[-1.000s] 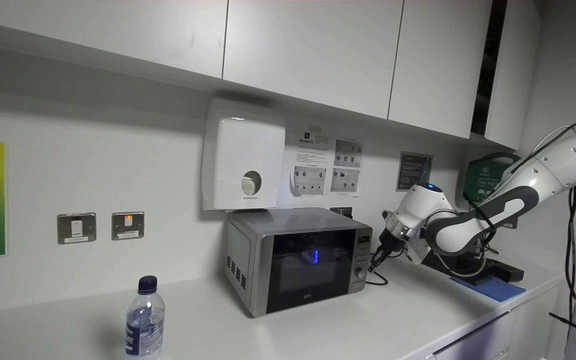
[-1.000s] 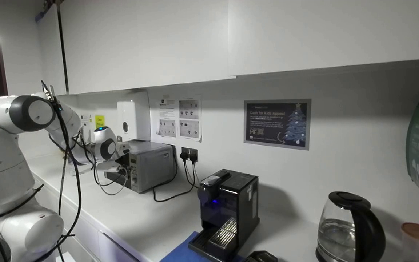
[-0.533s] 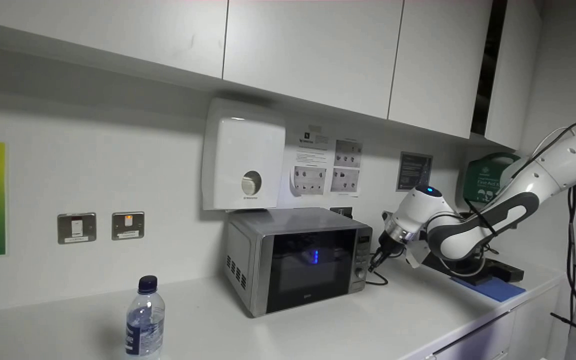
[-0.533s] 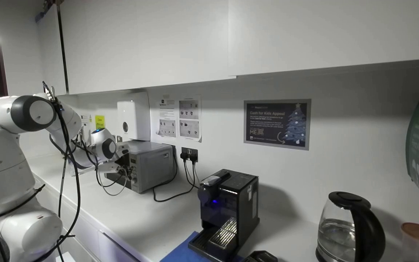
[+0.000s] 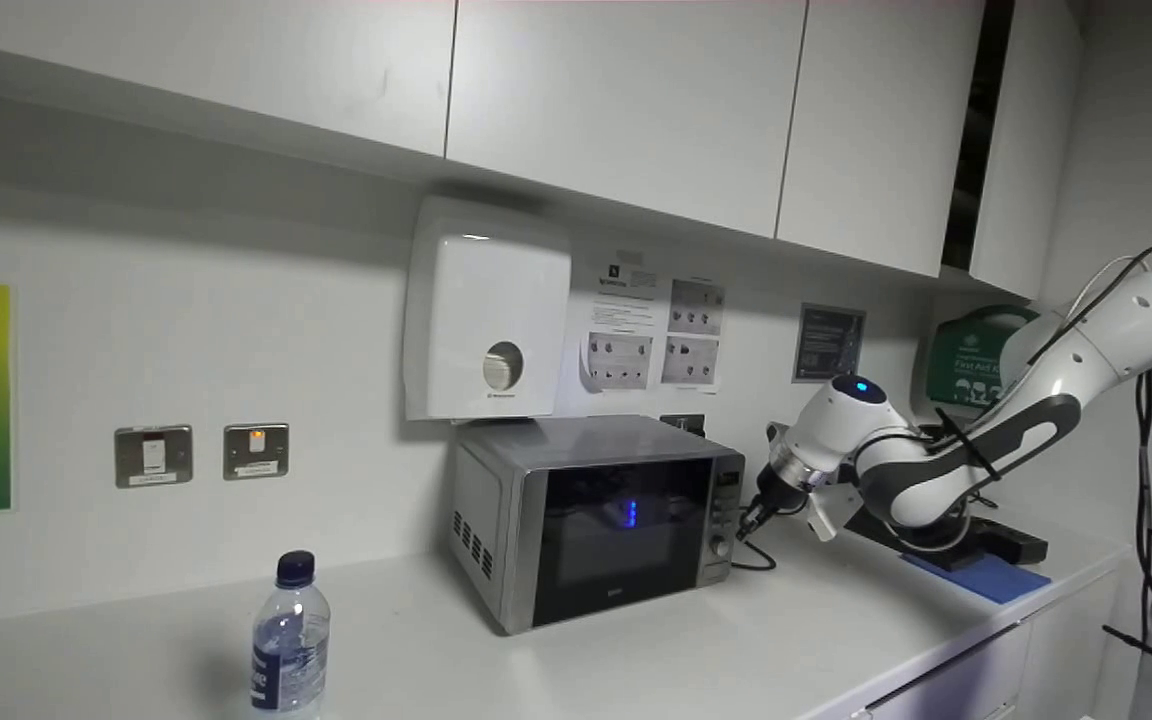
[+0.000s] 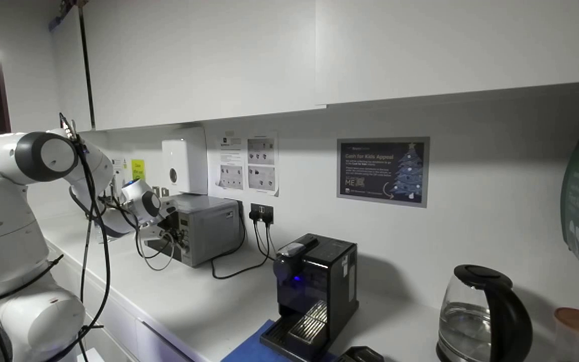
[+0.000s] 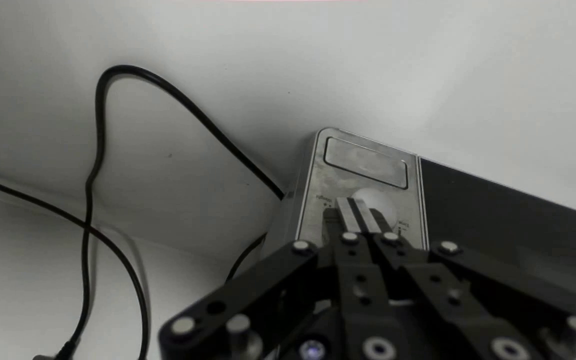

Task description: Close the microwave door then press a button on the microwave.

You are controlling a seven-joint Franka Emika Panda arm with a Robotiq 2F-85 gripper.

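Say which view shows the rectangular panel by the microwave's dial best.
Wrist view: the rectangular panel shows large, its whole outline clear of the tool, which hides part of the dial. In both exterior views the control strip is small and the panel hard to make out.

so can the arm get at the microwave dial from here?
Likely yes: in the wrist view the shut claw overlaps the dial, nothing showing between them; whether they touch is unclear.
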